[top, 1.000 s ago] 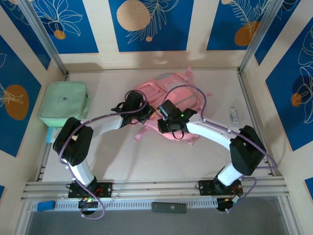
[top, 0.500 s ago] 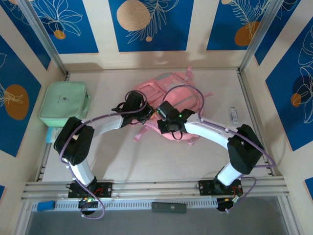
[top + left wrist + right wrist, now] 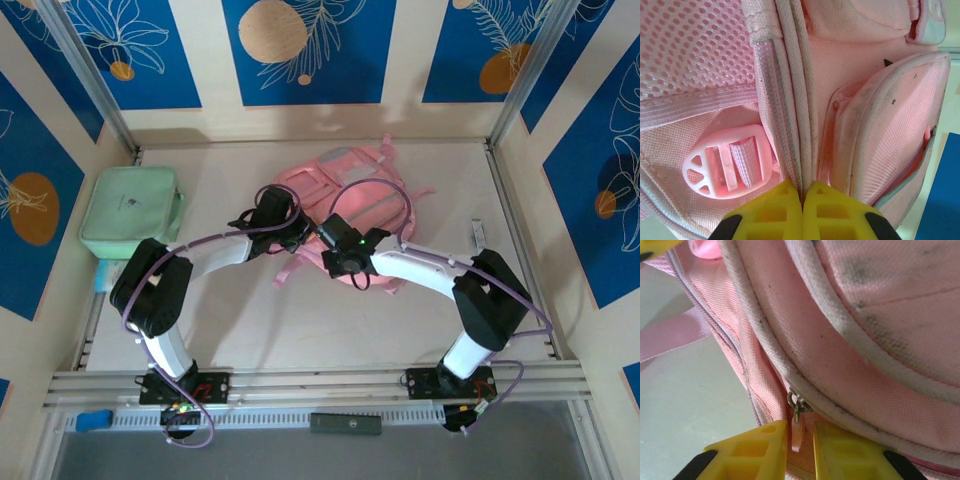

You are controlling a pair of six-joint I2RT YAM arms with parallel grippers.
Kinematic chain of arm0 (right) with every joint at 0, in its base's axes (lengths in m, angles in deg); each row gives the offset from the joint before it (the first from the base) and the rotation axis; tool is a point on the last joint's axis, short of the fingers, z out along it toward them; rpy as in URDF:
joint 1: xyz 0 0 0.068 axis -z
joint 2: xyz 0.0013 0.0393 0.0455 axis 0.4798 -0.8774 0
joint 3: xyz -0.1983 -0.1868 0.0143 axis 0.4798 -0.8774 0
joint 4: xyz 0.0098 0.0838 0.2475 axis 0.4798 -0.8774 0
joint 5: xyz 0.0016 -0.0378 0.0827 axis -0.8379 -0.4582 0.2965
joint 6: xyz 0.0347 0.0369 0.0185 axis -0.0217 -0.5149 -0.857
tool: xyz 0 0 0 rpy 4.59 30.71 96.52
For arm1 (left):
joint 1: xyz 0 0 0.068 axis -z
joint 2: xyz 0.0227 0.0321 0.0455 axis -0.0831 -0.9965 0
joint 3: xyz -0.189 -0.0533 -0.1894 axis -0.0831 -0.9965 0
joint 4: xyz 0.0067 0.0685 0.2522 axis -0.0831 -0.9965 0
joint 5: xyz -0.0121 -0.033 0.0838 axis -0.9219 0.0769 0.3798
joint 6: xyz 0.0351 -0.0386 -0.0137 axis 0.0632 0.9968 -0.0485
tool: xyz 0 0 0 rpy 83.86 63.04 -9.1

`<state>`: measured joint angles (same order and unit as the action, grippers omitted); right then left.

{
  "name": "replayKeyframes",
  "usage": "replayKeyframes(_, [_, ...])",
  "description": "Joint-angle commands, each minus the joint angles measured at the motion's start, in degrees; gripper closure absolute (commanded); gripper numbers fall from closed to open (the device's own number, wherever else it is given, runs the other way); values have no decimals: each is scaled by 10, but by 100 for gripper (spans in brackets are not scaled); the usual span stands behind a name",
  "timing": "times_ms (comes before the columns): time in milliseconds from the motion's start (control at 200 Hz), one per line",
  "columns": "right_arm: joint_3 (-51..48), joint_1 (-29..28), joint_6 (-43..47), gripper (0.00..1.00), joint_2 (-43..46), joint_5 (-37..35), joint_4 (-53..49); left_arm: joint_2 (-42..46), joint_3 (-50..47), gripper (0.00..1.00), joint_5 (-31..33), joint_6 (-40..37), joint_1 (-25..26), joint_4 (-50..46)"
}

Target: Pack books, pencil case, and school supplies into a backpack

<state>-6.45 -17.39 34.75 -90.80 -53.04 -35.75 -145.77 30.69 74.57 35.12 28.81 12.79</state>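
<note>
- backpack lies flat mid-worktop, toward the back wall, pink straps trailing off its near-left corner
- left gripper is at the backpack's near-left edge; right gripper sits just beside it, on the backpack's near side, and the two are almost touching
- left wrist view: the left gripper has its jaws closed, yellow fingers pressed together on the backpack's white piped seam, which runs straight up from the tips
- pink plastic strap buckle is just left of that seam, mesh panel above the buckle, a piped pocket flap right of the seam
- right wrist view: the right gripper has its jaws nearly closed around the pink zip pull on the backpack's edge
- the pull lies against one finger with a thin gap to the other, so I cannot tell whether it is actually clamped
- metal slider ring sits right above the pull, on the zip line under the backpack's white piping
- mint green bag is well left of the backpack, against the side rail
- small pale flat item lies right of the backpack, near the right rail; too small to identify
</note>
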Motion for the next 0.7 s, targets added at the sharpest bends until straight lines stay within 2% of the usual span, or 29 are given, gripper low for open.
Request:
replayKeyframes(0, [10,12,24,80,-18,-33,27,1,21,100,10,-6,-8,37])
replayKeyframes(145, [-2,9,52,90,0,-23,56,2,23,100,12,-8,-8,33])
replayKeyframes(280, [2,9,63,97,25,-16,25,2,22,100,14,-13,-11,25])
replayKeyframes(570, [-10,6,38,100,78,-21,-131,-7,61,100,19,-80,-64,-41])
replayKeyframes(695, [-33,-6,45,100,102,-3,-139,-38,105,100,-12,-98,-83,-50])
